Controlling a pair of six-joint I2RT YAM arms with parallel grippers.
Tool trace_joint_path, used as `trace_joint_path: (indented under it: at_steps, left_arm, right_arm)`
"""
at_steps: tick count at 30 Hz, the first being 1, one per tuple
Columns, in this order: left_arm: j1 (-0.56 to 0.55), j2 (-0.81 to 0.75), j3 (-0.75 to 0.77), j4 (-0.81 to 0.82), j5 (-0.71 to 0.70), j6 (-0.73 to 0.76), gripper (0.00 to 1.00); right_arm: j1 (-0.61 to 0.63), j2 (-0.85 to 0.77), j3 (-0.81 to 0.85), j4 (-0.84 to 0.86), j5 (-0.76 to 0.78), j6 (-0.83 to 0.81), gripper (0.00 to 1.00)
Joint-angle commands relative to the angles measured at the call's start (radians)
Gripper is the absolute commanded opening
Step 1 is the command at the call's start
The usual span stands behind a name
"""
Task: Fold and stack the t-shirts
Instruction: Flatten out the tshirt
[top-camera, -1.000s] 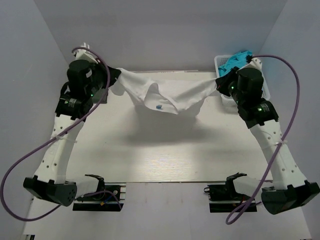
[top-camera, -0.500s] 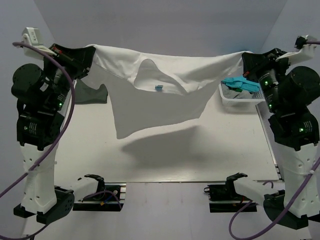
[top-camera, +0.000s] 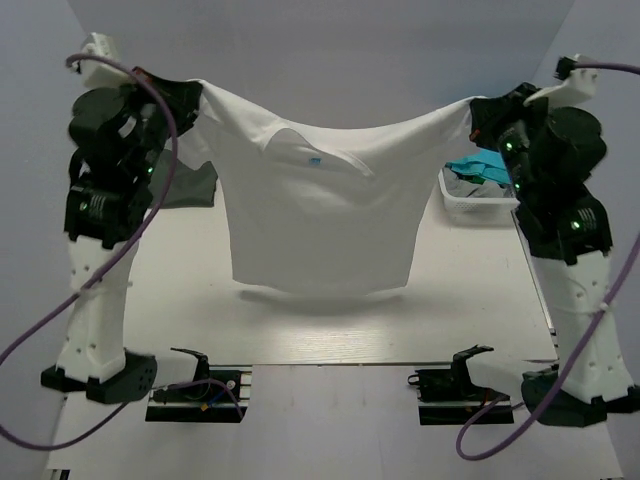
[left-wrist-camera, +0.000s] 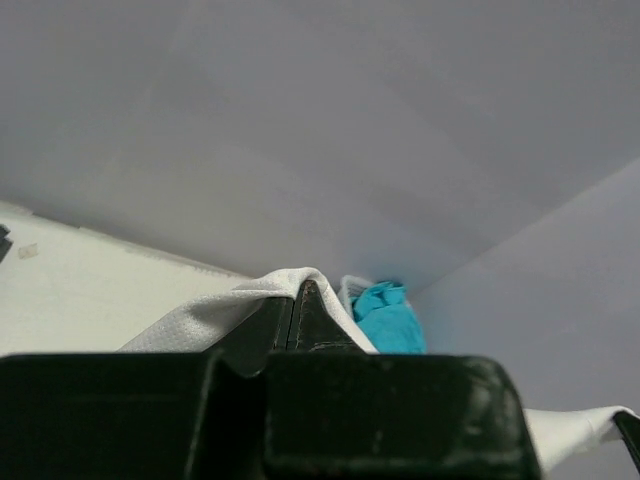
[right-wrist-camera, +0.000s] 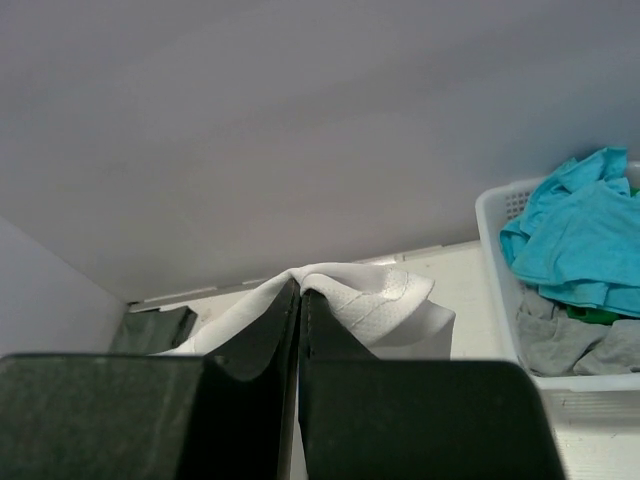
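The white t-shirt (top-camera: 320, 220) hangs spread in the air between both arms, its hem just above the table, a small blue neck label (top-camera: 315, 160) showing. My left gripper (top-camera: 190, 97) is shut on its left shoulder; the cloth drapes over the closed jaws in the left wrist view (left-wrist-camera: 290, 295). My right gripper (top-camera: 478, 108) is shut on its right shoulder, with cloth bunched at the tips in the right wrist view (right-wrist-camera: 300, 285). The dark olive-green t-shirt (top-camera: 190, 185) lies on the table at the back left, partly hidden behind the white one; it also shows in the right wrist view (right-wrist-camera: 150, 328).
A white basket (top-camera: 480, 200) with turquoise, grey and green cloth stands at the back right, beside my right arm; it also shows in the right wrist view (right-wrist-camera: 497, 250) and left wrist view (left-wrist-camera: 352, 290). The white table (top-camera: 330, 320) lies under the hanging shirt. Walls close in on three sides.
Both grippers have lifted the white t-shirt off the table and pulled it wide; it now hangs flatter and straighter than half a second ago.
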Motion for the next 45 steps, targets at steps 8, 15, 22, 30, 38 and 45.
trace_joint_path:
  at_steps: [8, 15, 22, 30, 38, 45]
  left_arm:
    - [0.013, 0.394, 0.310, -0.052, -0.054, 0.068, 0.00]
    - [0.045, 0.461, 0.421, 0.165, -0.008, 0.102, 0.00]
    - [0.054, 0.374, 0.306, 0.178, 0.018, 0.125, 0.00]
    - [0.054, 0.055, -0.442, 0.100, 0.049, 0.004, 0.00]
    - [0.041, -0.171, -0.956, -0.199, 0.175, -0.119, 0.14]
    - [0.050, -0.182, -1.127, -0.372, 0.181, -0.165, 1.00]
  right_arm:
    - [-0.009, 0.329, 0.169, 0.191, 0.118, -0.089, 0.00]
    - [-0.018, 0.500, 0.417, 0.262, 0.121, -0.126, 0.00]
    - [-0.032, 0.408, 0.230, 0.343, 0.066, -0.129, 0.00]
    - [-0.033, 0.212, -0.295, 0.196, -0.097, -0.048, 0.00]
    - [-0.033, 0.058, -0.786, -0.066, -0.137, 0.106, 0.00]
    - [-0.037, 0.078, -0.874, -0.217, -0.044, 0.147, 0.90]
